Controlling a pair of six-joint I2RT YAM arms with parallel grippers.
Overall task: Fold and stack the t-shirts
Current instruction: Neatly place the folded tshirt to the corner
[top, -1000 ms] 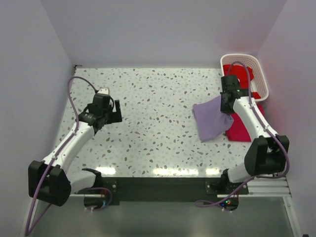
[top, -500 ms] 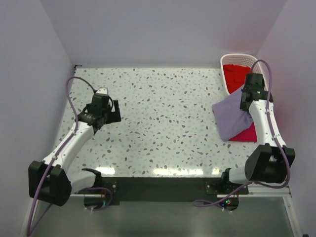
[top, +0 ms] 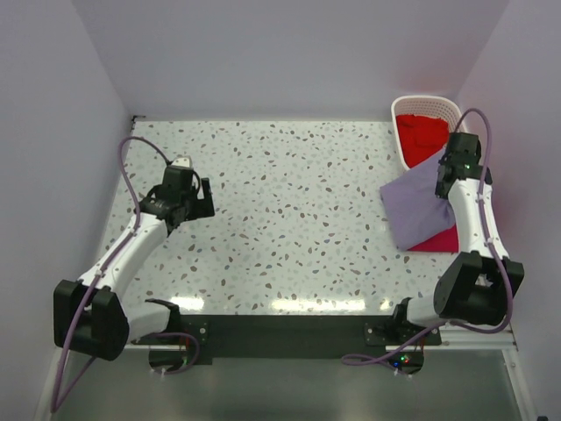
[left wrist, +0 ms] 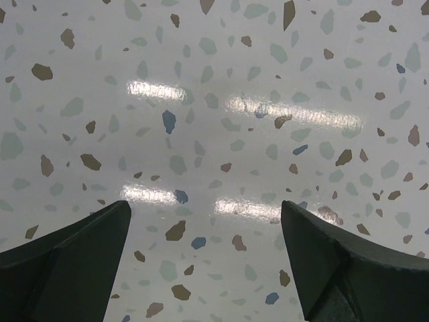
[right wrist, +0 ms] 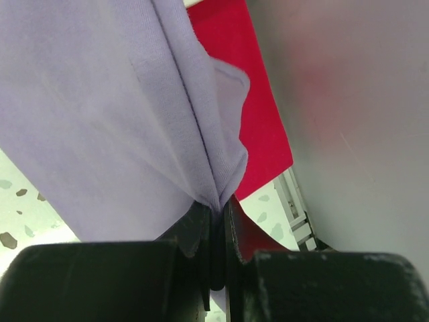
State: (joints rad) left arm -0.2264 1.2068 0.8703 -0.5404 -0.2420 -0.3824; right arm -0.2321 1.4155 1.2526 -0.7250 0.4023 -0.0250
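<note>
- Clearly, the right gripper [right wrist: 216, 208] is pinched almost fully closed, with a bunched fold of the pale lavender-purple soft fabric t-shirt [top: 414, 206] caught between its fingertips.
- From that pinch the lavender cloth hangs and fans out toward the table's middle. Its lower part drapes loosely, not flat (whether it is already folded I cannot tell).
- Under it, and partly covered by it, lies the crimson-pink fabric t-shirt [top: 441, 240], flat on the table by the right edge, with only its near corner showing in the top view.
- Just behind both, the white plastic lattice basket [top: 425, 100] sits in the table's far right corner with bright red t-shirts [top: 421, 132] inside.
- Over by the left edge, the left gripper [left wrist: 204, 221] hovers above the bare speckled white table [top: 280, 202], jaws spread wide and holding nothing.
- Step in hand, as I judge it: bringing the lavender shirt onto the crimson one to make the stack.
- Next move likely calls for lowering the held edge so the cloth settles square over the crimson shirt, then letting go. A loose drape could bunch or slide off toward the right edge, so a smoothing pass may be needed.
</note>
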